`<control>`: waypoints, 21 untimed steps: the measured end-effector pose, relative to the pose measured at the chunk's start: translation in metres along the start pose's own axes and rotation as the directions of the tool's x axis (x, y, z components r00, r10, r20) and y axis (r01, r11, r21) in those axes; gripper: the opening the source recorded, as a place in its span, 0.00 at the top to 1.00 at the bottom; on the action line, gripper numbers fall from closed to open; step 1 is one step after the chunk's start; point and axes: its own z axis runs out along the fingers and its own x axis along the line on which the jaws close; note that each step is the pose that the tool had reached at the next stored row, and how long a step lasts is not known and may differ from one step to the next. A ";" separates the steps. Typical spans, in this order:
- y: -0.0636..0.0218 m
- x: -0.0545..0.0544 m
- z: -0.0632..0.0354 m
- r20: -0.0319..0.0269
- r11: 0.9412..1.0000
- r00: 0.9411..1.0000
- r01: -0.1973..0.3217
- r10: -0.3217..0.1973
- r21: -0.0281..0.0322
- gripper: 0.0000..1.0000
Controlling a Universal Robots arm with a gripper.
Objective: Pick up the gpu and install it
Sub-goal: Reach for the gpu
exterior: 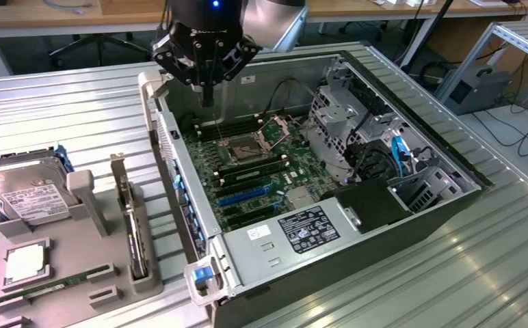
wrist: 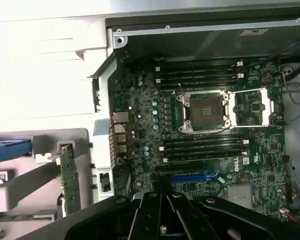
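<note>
Gray holder [exterior: 72, 273] sits on the tabletop [exterior: 63, 102] just beside the open computer case [exterior: 168, 157], at the exterior view's left of it. The gpu [exterior: 135, 236] stands on edge in the holder, long axis parallel to the case wall, bracket at its far end. Hard drive [exterior: 27, 198] sits farther from the case. Over the case's far end the gripper [exterior: 207, 87] hangs closed and empty. The gpu lies beyond that wall from it, with open room above.

The gripper [wrist: 162, 200] hangs over the open computer case [wrist: 200, 45], its black fingers drawn together with nothing between them. Below lies the motherboard [wrist: 140, 105] — an empty CPU socket [wrist: 206, 111], and a blue slot [wrist: 190, 176] near the fingertips. Outside the case, the gpu [wrist: 69, 177] stands on edge in a grey holder [wrist: 20, 187].
</note>
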 end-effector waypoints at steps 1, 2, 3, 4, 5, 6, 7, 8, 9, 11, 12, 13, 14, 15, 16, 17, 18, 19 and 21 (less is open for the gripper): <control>-0.0003 0.004 -0.0001 0.000 1.000 1.000 0.000 0.000 0.000 0.89; -0.0007 0.009 -0.0002 0.000 1.000 1.000 0.000 0.000 0.000 0.89; -0.0012 0.016 -0.0004 0.000 1.000 1.000 0.000 0.000 0.000 0.89; -0.0017 0.022 -0.0004 0.000 1.000 1.000 0.000 0.000 0.000 0.89; -0.0025 0.032 -0.0007 0.000 1.000 1.000 0.000 0.000 0.000 0.89; -0.0028 0.037 -0.0008 0.000 1.000 1.000 0.000 0.000 0.000 0.89; -0.0034 0.044 -0.0009 0.000 1.000 1.000 0.000 0.000 0.000 0.89; -0.0039 0.051 -0.0010 0.000 1.000 1.000 0.000 0.000 0.000 0.89; -0.0044 0.057 -0.0012 0.000 1.000 1.000 0.000 0.000 0.000 0.89; -0.0054 0.071 -0.0015 0.000 1.000 1.000 0.000 0.000 0.000 0.89; -0.0062 0.082 -0.0017 0.000 1.000 1.000 0.000 0.000 0.000 0.89; -0.0067 0.088 -0.0018 0.000 1.000 1.000 0.000 0.000 0.000 0.89; -0.0071 0.094 -0.0019 0.000 1.000 1.000 0.000 0.000 0.000 0.89; -0.0075 0.100 -0.0020 0.000 1.000 1.000 0.000 0.000 0.000 0.89; -0.0081 0.108 -0.0021 0.000 1.000 1.000 0.000 0.000 0.000 0.89; -0.0084 0.111 -0.0022 0.000 1.000 1.000 0.000 0.000 0.000 0.89; -0.0086 0.113 -0.0022 0.000 1.000 1.000 0.000 0.000 0.000 0.89; -0.0088 0.116 -0.0022 0.000 1.000 1.000 0.000 0.000 0.000 0.89; -0.0092 0.121 -0.0022 0.000 1.000 1.000 0.000 0.000 0.000 0.89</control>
